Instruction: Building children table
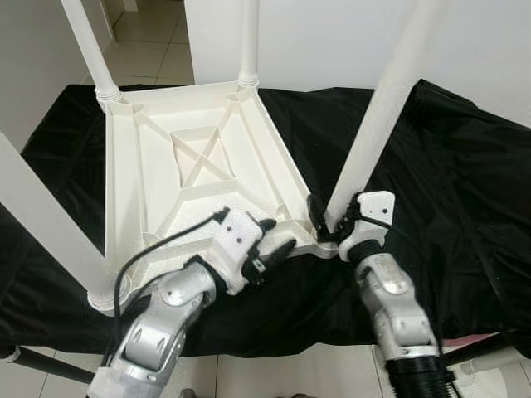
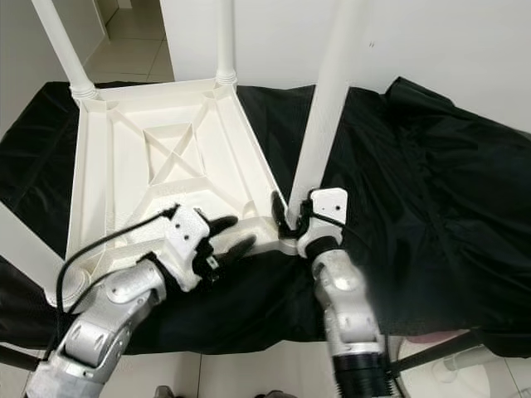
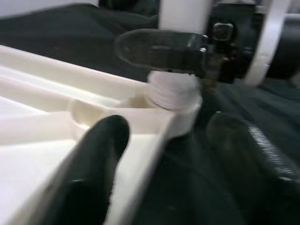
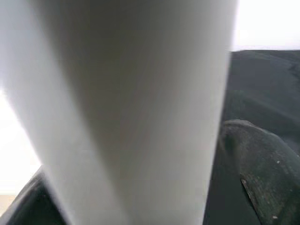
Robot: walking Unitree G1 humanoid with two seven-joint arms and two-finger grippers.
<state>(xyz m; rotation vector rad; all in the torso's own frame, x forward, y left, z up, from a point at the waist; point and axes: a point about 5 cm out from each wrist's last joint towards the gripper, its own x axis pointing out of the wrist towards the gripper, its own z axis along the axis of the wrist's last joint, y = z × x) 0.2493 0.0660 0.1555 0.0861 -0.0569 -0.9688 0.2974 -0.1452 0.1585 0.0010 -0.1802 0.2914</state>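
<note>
A white plastic children's table top (image 1: 149, 174) lies upside down on a black cloth. Legs stand in both far corner sockets (image 1: 108, 93) and in the near left one. A fourth white leg (image 1: 377, 116) leans slightly, its foot in the near right corner socket (image 3: 173, 96). My right gripper (image 1: 330, 222) is open around this leg just above the socket. My left gripper (image 1: 274, 240) is open, one finger over the table's near rim, the other over the cloth. The leg fills the right wrist view (image 4: 131, 112).
The black cloth (image 1: 448, 182) covers a low surface, rumpled at the right. A tiled floor (image 1: 153, 46) and white walls lie beyond. A dark cable (image 1: 158, 249) loops from my left wrist.
</note>
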